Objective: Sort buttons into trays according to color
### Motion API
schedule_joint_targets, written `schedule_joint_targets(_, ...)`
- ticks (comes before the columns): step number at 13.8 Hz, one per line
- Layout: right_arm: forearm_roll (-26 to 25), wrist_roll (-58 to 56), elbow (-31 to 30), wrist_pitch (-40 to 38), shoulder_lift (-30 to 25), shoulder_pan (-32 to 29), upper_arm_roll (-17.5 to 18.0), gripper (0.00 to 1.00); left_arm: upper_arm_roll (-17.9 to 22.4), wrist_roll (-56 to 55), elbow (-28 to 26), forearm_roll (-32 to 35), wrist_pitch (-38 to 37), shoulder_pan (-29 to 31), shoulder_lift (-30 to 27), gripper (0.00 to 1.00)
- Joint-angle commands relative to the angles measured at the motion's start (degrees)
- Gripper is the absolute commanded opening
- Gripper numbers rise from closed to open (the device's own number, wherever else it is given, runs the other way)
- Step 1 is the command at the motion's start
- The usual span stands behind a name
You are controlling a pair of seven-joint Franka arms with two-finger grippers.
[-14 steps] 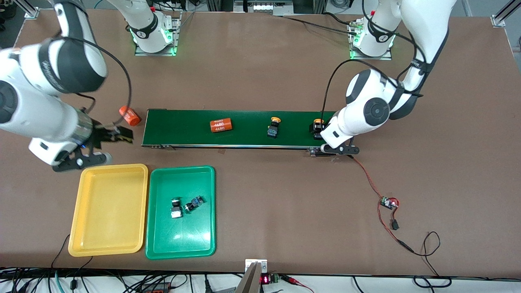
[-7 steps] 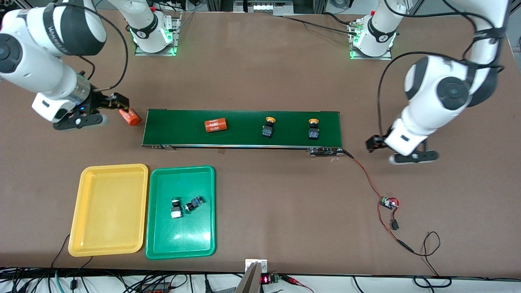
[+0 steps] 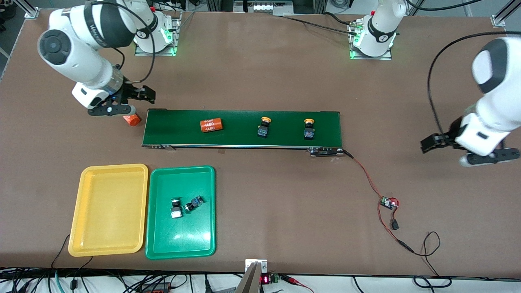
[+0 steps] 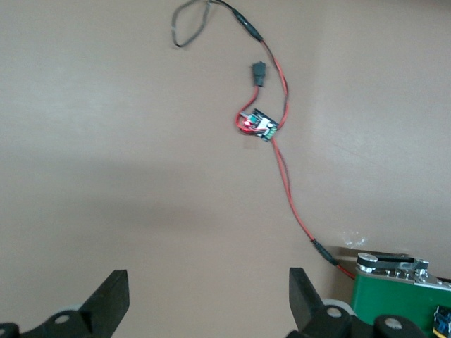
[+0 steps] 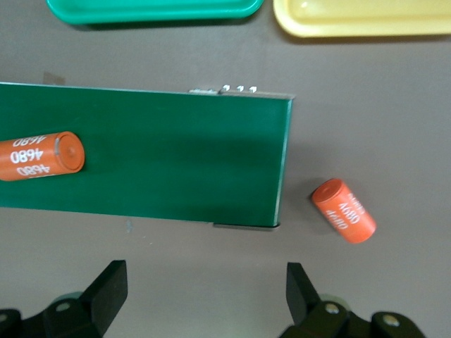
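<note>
While two yellow-capped push-button switches (image 3: pixel 264 127) (image 3: pixel 309 129) ride our long dark-green conveyor belt (image 3: pixel 240 128) unsorted, both green-capped buttons (image 3: pixel 185 206) lie in the green plastic tray (image 3: pixel 180 248); the yellow plastic tray (image 3: pixel 108 248) beside it holds nothing. Our left gripper (image 3: pixel 452 148) and right gripper (image 3: pixel 134 101) hover over the brown surface (image 3: pixel 285 203), jaws open, empty, apparently ready to pick.

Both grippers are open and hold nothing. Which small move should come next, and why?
Probably the right gripper, open over the table at the conveyor belt's end, should move toward the nearer yellow-capped button. Two yellow-capped buttons stand on the belt, the yellow tray has none, and the left gripper hangs open well off the belt.
</note>
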Motion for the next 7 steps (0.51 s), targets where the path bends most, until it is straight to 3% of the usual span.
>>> schedule_joint_targets(1, 0.81, 2.23, -1.1, 3.8, 1.17, 1.01, 0.67, 1.0, -1.84, 1.63, 9.22, 0.61, -9.6, 2.18, 1.7, 1.0)
schedule_joint_targets(3, 0.81, 4.94, -1.1, 5.82, 2.23, 2.68, 0.68, 1.0, -2.1, 2.24, 10.73, 0.52, -13.48, 4.11, 1.35, 1.0)
schedule_joint_targets(7, 0.72, 11.98, -1.1, 10.66, 5.82, 6.64, 0.68, 1.0, -2.11, 6.56, 10.91, -1.94, -13.68, 5.18, 0.3, 1.0)
